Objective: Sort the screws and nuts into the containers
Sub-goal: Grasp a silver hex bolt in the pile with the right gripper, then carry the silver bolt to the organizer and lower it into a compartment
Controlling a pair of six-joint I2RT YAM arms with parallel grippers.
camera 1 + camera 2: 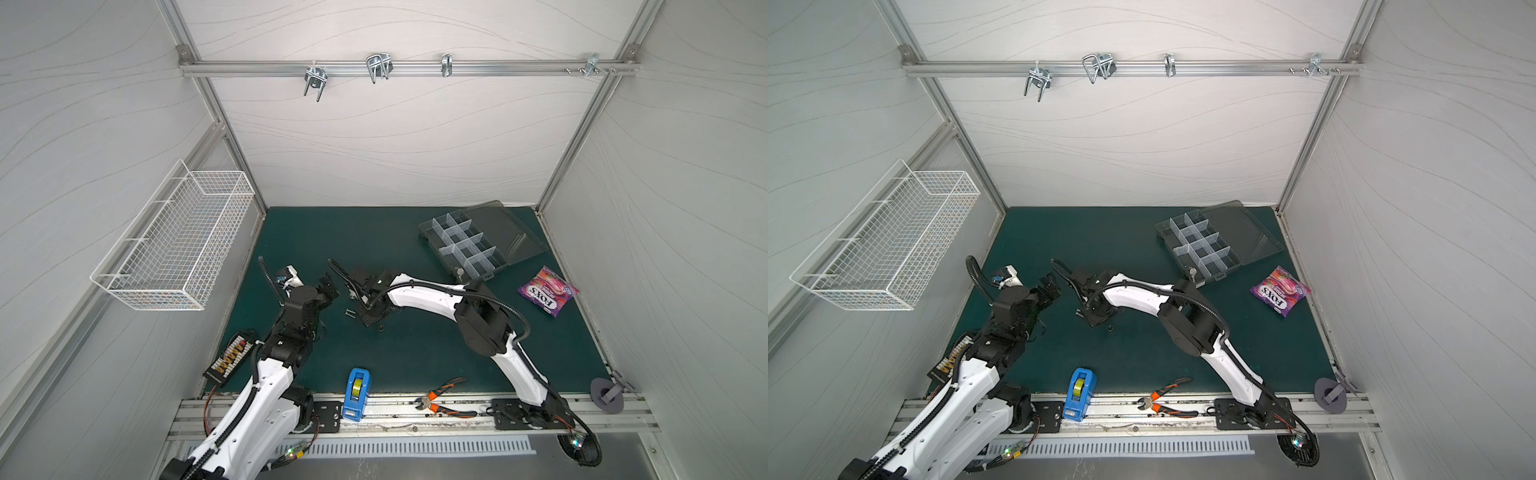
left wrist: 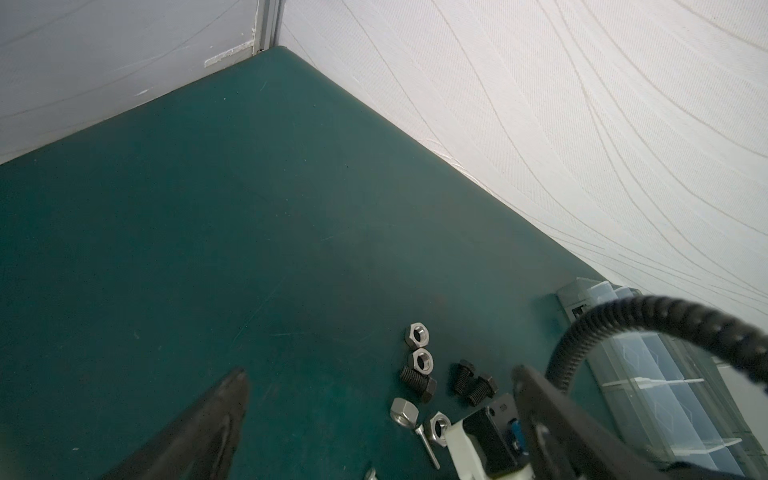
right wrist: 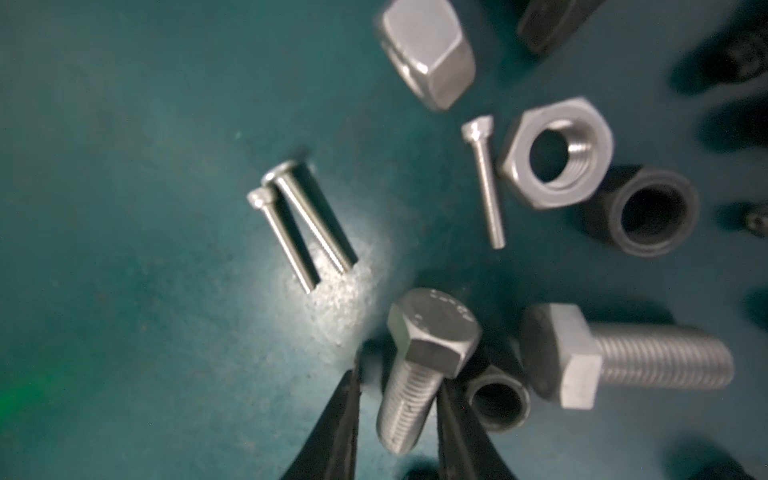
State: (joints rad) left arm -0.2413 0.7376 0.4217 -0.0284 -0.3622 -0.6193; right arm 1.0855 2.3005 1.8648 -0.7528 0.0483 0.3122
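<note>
R end effector [image 3: 398, 380] part-open astride silver hex bolt [image 3: 432, 328]; L end effector [image 1: 328, 287] wide open, empty.

Two arms, same build: left arm [image 1: 266, 386] and right arm [image 1: 419, 297], white shell links, black joint housings, small dark screw holes dotting the white covers. Black ribbed cable hose [image 2: 665, 309] loops along each wrist. Thin red wire [image 1: 205, 411] by the left base. Black base plate [image 1: 327, 415] with silver screws. Small board [image 1: 297, 451] with green and red lights below it. Left gripper [image 1: 329, 287] black, white camera block [image 1: 293, 275] with a blue part beside it. Right gripper [image 3: 399, 380] fingers black, tapered, matt
</note>
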